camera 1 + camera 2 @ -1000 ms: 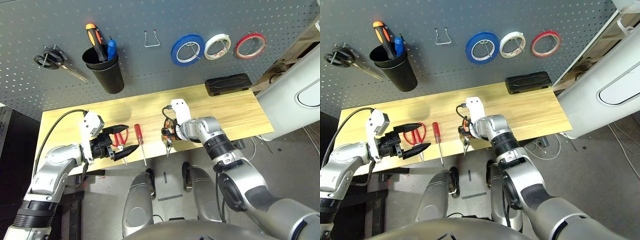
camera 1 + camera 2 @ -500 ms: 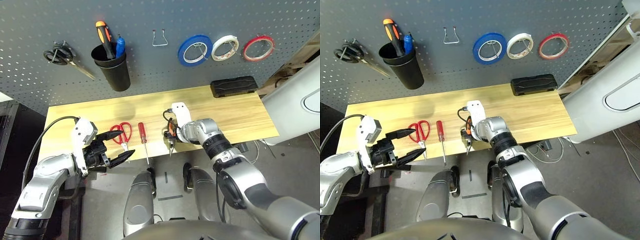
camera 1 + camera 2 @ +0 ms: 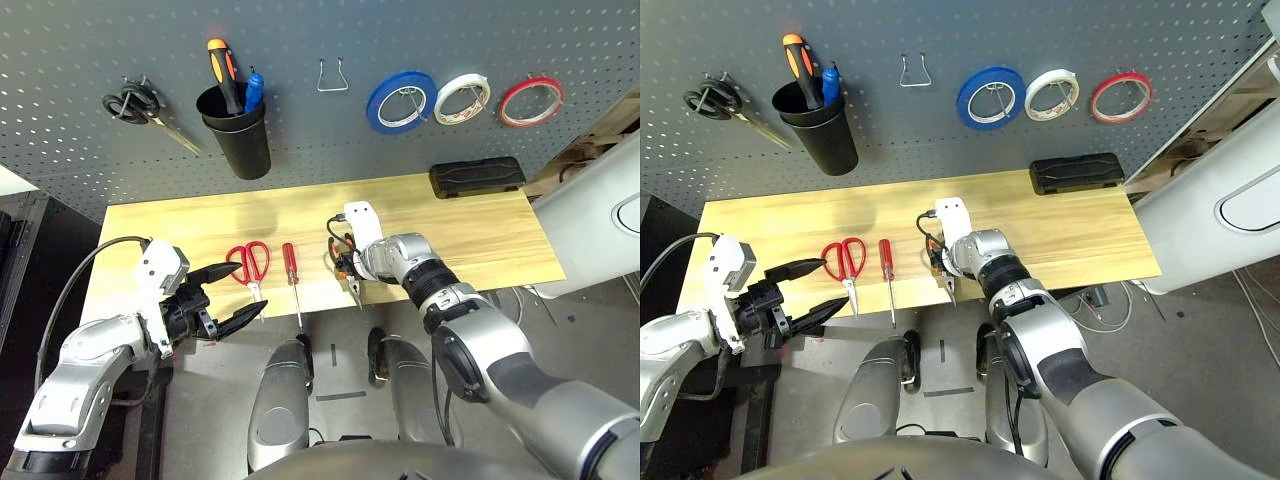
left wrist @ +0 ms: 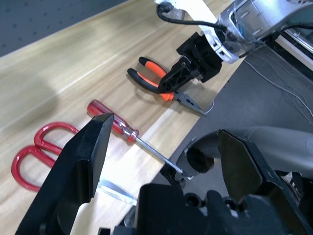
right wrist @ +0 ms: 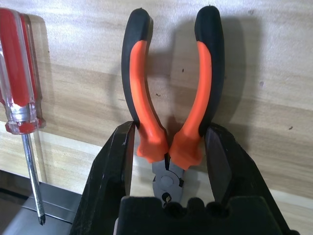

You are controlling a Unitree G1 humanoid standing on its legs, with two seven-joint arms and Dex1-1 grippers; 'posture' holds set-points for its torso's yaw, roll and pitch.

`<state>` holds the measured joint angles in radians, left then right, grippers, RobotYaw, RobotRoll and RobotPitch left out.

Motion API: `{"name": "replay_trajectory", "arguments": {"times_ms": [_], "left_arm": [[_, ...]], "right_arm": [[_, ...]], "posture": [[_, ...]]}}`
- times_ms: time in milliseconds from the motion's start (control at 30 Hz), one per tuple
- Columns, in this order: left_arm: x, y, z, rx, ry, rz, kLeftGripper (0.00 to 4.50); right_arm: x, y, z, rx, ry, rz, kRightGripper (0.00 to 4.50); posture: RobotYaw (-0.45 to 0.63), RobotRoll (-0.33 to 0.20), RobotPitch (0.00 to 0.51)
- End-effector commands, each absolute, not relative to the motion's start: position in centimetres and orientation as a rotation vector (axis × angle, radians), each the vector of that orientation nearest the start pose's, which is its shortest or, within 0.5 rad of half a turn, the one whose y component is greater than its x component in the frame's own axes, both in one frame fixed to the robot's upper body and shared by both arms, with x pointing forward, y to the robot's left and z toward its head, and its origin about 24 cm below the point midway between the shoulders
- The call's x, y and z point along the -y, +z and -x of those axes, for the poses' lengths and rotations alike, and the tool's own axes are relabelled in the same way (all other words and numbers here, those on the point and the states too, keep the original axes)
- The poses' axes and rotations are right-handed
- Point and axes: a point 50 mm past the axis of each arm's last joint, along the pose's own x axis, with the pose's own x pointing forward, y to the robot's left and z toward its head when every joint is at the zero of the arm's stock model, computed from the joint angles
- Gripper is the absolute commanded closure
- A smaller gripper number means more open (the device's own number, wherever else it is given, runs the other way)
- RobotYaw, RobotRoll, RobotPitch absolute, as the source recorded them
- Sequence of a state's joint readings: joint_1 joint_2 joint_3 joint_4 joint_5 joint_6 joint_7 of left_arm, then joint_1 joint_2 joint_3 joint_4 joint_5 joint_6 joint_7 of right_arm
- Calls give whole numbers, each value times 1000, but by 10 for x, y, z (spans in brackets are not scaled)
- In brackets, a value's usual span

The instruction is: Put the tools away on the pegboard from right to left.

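Before me runs a pale wooden tabletop, its grain lying lengthwise, lit evenly with soft shadows. Below its near edge I see grey floor with cables trailing under the right end. A large white rounded housing stands off to my right.

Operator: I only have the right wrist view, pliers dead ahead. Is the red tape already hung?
Observer: Yes, the red tape hangs at the far right of the pegboard.
Operator: Any free spot for the pliers?
Observer: One bare hook, between the black cup and the blue tape.
Operator: What is the left arm doing?
Observer: The left pincer is open and holds nothing, beside the red scissors lying on the table.
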<state>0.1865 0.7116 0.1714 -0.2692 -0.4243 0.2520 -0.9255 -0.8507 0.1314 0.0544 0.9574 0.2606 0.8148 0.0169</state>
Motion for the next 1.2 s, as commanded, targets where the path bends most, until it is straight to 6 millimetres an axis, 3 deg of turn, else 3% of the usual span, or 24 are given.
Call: {"name": "replay_trajectory", "arguments": {"times_ms": [33, 200, 367, 567, 800, 967, 1067, 1200], "left_arm": [[-239, 84, -207, -264, -885, -223, 0], [-232, 82, -223, -233, -920, -222, 0], [-231, 82, -234, -201, -927, -215, 0], [-239, 91, -240, -170, -905, -195, 0], [-249, 105, -249, -125, -859, -186, 0], [-250, 103, -248, -141, -867, -172, 0], [-251, 99, -242, -162, -871, -164, 0], [-254, 94, -232, -205, -877, -153, 0]], "right_arm": [[2, 39, -330, -921, 491, -49, 2227], [28, 62, -339, -824, 524, -43, 2230], [57, 88, -333, -716, 588, -22, 2366], [87, 114, -316, -614, 634, -18, 4456], [100, 135, -304, -558, 671, -16, 4456], [102, 122, -307, -605, 646, -18, 4456], [96, 114, -312, -645, 606, -67, 3853], [83, 104, -323, -685, 547, -106, 2421]], "posture": [[89, 0, 176], [32, 0, 153], [-22, 0, 125], [-55, 0, 109], [-65, 0, 97], [-60, 0, 96], [-41, 0, 111], [-20, 0, 130]]}}
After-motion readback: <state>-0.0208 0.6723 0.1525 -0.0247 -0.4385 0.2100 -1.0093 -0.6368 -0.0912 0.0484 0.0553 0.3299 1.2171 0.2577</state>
